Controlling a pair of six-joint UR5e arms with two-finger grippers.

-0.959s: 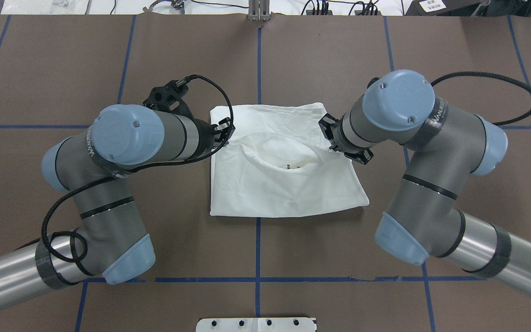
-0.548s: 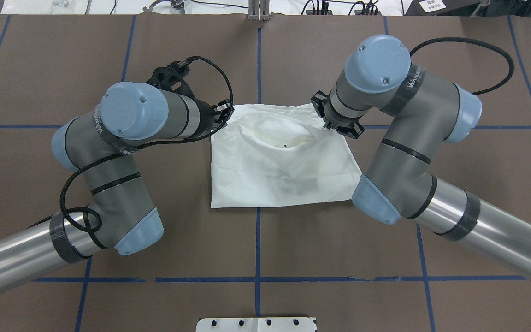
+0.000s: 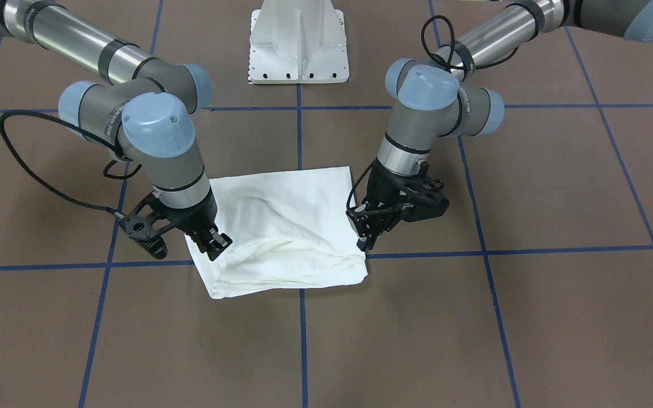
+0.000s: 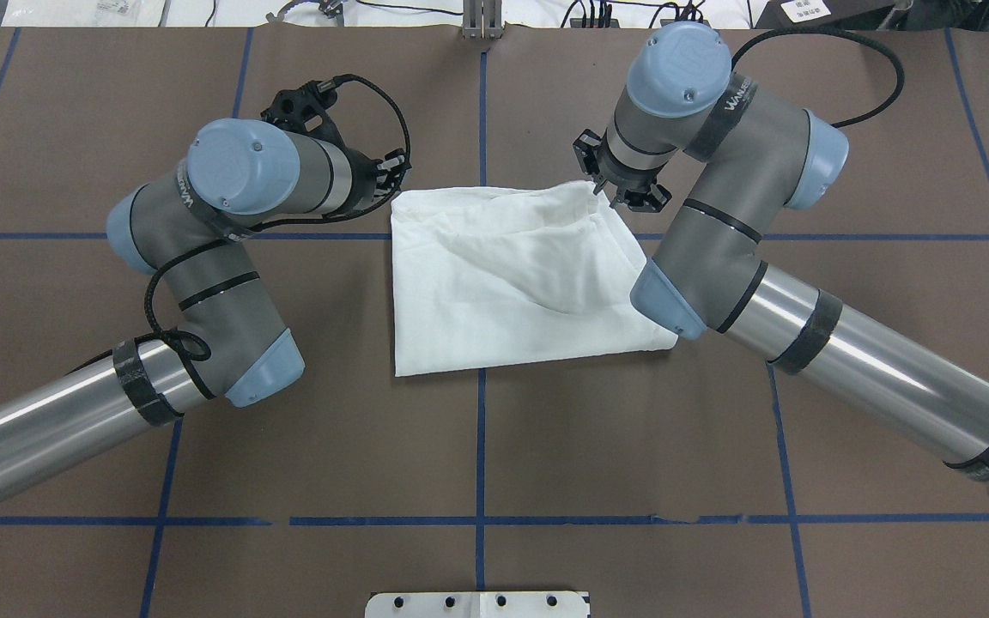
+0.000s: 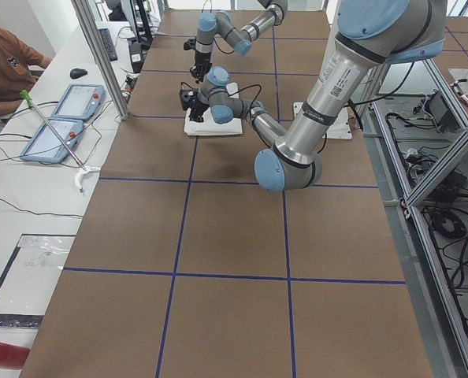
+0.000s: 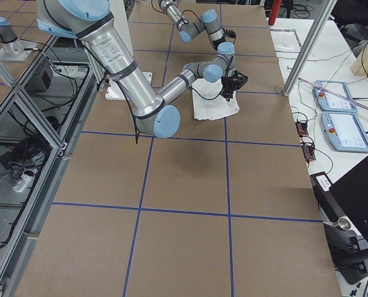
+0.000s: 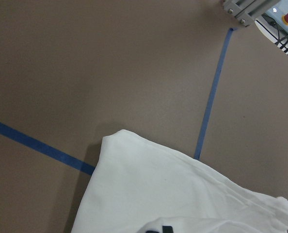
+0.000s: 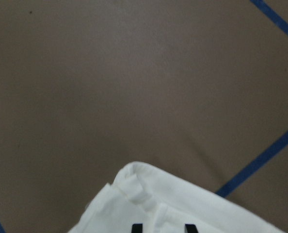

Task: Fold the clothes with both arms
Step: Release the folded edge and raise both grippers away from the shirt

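Note:
The clothes are one white shirt (image 4: 512,283) folded into a rough square at the table's middle, also in the front view (image 3: 287,226). My left gripper (image 4: 393,187) sits at its far left corner, low over the table, just starting to open above the cloth edge (image 7: 173,194). At the far right corner my right gripper (image 4: 599,184) is opening above the cloth, which it has let go. In the front view the left gripper (image 3: 362,242) is on the right and the right gripper (image 3: 219,245) on the left. No black text shows on top.
The white metal pedestal (image 3: 298,39) stands at the robot's side of the brown table, which is marked with blue tape lines (image 4: 481,446). An aluminium post (image 4: 482,21) rises at the far edge. A person (image 5: 5,55) sits at a side desk with tablets (image 5: 61,118).
Both grippers moved away from the robot to the shirt's far edge, drawing the lifted layer with them. The raised pocket and the black text under it have closed over.

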